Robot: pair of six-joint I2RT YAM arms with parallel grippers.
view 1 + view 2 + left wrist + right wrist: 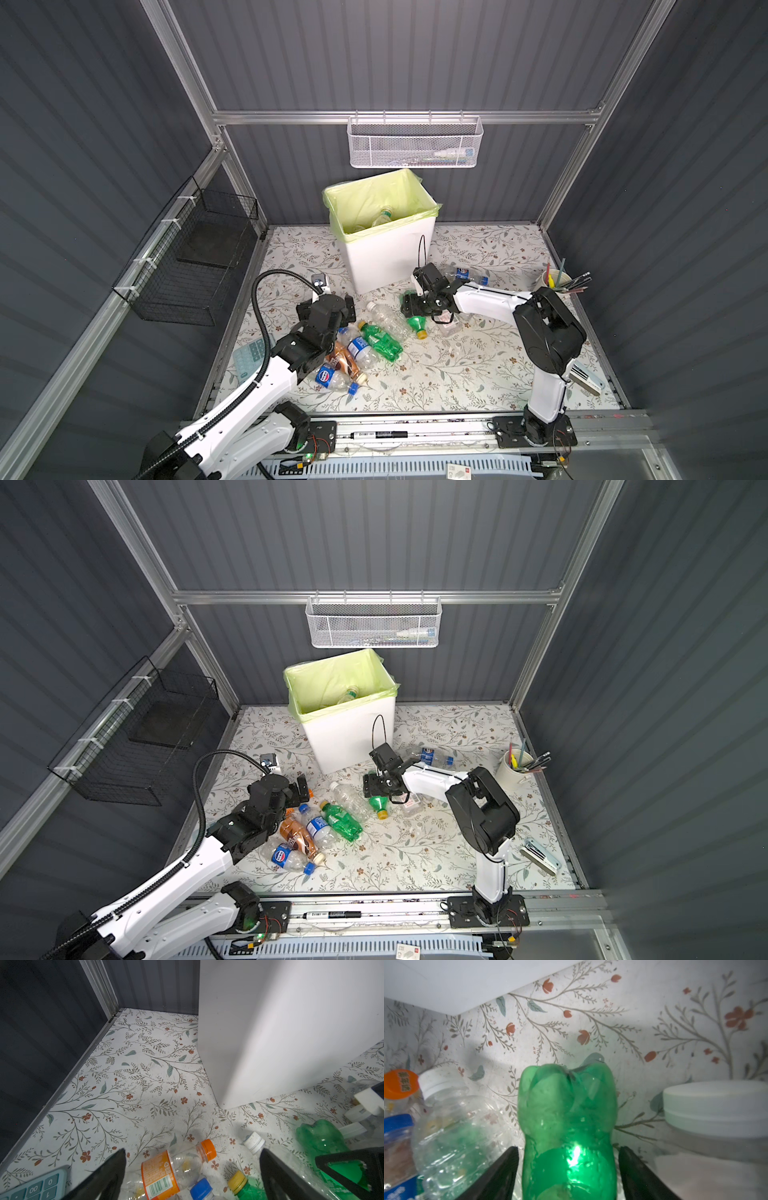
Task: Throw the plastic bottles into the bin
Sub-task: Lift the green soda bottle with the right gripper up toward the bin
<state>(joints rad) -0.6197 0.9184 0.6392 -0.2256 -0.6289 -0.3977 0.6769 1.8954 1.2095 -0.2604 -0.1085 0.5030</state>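
The plastic bottles (376, 338) lie mostly in a heap on the flowered table (457, 374), on the near side of the bin (386, 257) and left of the middle. Another bottle (384, 216) shows inside the bin, half sunk in the folds of the liner. A blue-labelled bottle (465, 274) lies to the bin's right, partly behind my right arm. My right pincer (569, 1148) straddles a green bottle (569, 1118) lying on the table just near and right of the bin. In my wrist view its base points away and its neck is cut off at the frame edge. From above, its shoulder and yellow cap (422, 332) show on the near side of my jaws, and a bit of its base on the far side. The jaws stand close on both its sides, but I cannot tell whether they press it. My left pincer (192, 1150) hangs with jaws wide apart, holding nothing, over an orange-capped bottle (176, 1167) at the heap's far-left end. From above my wrist hides most of that bottle. A white-lidded clear jar (714, 1105) beside the green bottle is blurred.
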